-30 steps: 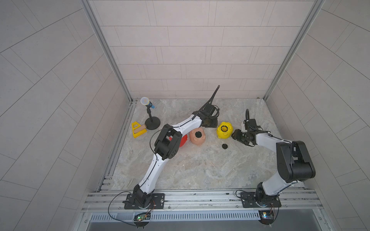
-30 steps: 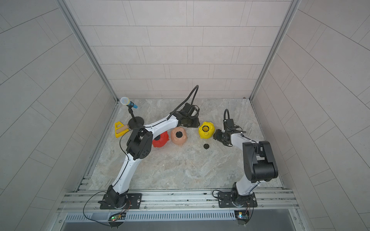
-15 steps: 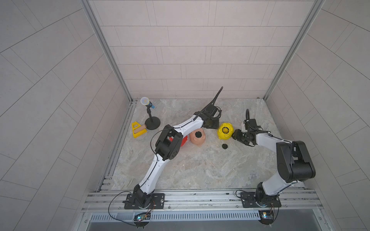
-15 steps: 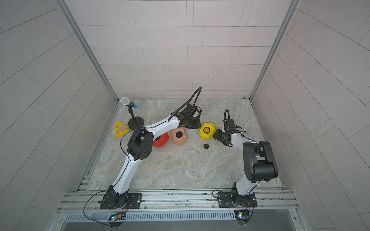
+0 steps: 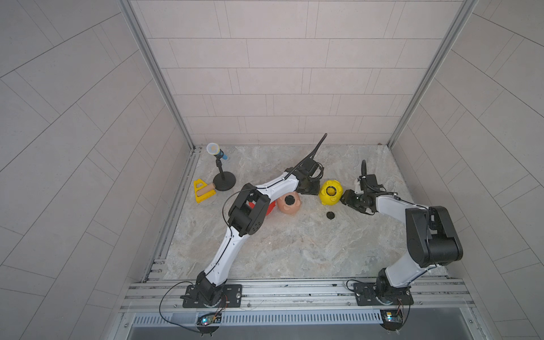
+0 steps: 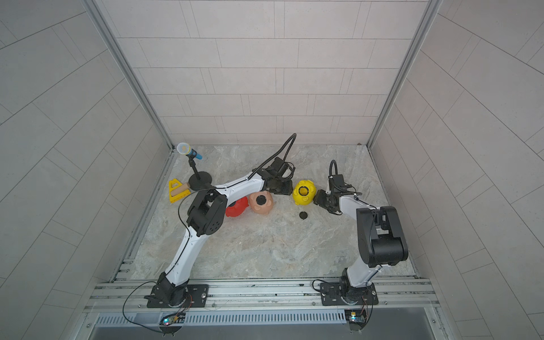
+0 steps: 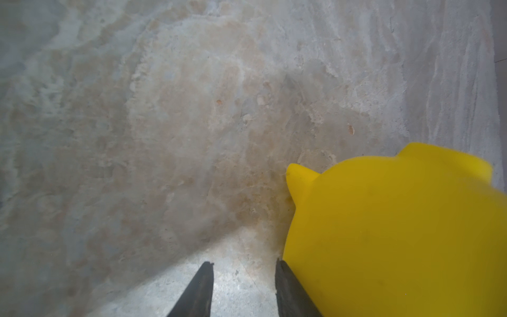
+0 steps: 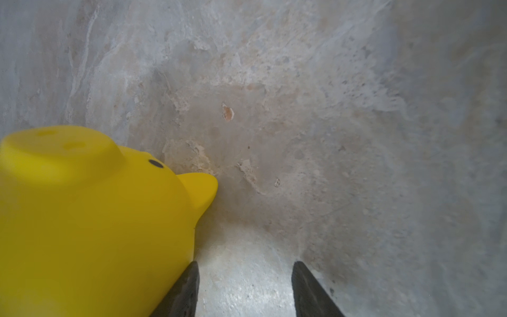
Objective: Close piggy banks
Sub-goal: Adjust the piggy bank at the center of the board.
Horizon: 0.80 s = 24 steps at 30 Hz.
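The yellow piggy bank [image 5: 331, 192] [image 6: 304, 192] lies belly-up with its round hole uncovered. My left gripper [image 5: 314, 190] [image 7: 244, 264] is on its left, open with only bare table between the fingers; one finger's outer side rests against the pig [image 7: 397, 233]. My right gripper [image 5: 345, 201] [image 8: 245, 264] is on its right, open and empty, one finger alongside the pig [image 8: 90, 219]. A loose black plug [image 5: 330, 215] [image 6: 303, 215] lies just in front. The peach-pink pig [image 5: 290, 203] has a black plug in its belly. The red pig [image 6: 237, 207] is partly hidden by my left arm.
A toy microphone on a black stand [image 5: 224, 185] and a yellow triangular toy [image 5: 203, 191] sit at the back left. Tiled walls close in the marble table [image 5: 294, 250] on three sides; a metal rail [image 5: 294, 290] runs along the front.
My left gripper has edged slightly toward the front beside the yellow pig and its cable has swung. The right arm has not visibly moved; the peach-pink and yellow pigs have shifted slightly.
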Each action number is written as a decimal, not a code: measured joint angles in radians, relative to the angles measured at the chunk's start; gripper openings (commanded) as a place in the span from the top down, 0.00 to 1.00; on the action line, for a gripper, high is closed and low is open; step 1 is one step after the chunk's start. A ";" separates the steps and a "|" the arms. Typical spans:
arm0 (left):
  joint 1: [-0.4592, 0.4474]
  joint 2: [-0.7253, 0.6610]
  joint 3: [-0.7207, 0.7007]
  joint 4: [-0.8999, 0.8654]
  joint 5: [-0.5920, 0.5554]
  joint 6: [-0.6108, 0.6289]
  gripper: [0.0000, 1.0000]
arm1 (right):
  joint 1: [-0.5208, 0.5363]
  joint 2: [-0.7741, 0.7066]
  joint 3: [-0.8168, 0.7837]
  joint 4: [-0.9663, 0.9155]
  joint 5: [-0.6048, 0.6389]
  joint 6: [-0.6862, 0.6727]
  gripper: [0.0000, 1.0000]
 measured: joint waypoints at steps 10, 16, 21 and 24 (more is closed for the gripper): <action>0.000 -0.001 -0.002 -0.001 0.000 0.000 0.57 | -0.001 0.026 0.032 0.005 -0.001 0.003 0.45; 0.000 -0.002 -0.001 -0.001 0.000 0.000 0.57 | -0.002 0.048 0.056 0.004 0.000 0.003 0.45; 0.000 -0.003 -0.001 -0.003 0.000 0.000 0.57 | -0.004 0.058 0.068 0.004 0.002 0.003 0.45; 0.000 -0.007 -0.002 -0.008 -0.001 0.001 0.57 | -0.004 0.059 0.070 0.003 0.001 0.003 0.44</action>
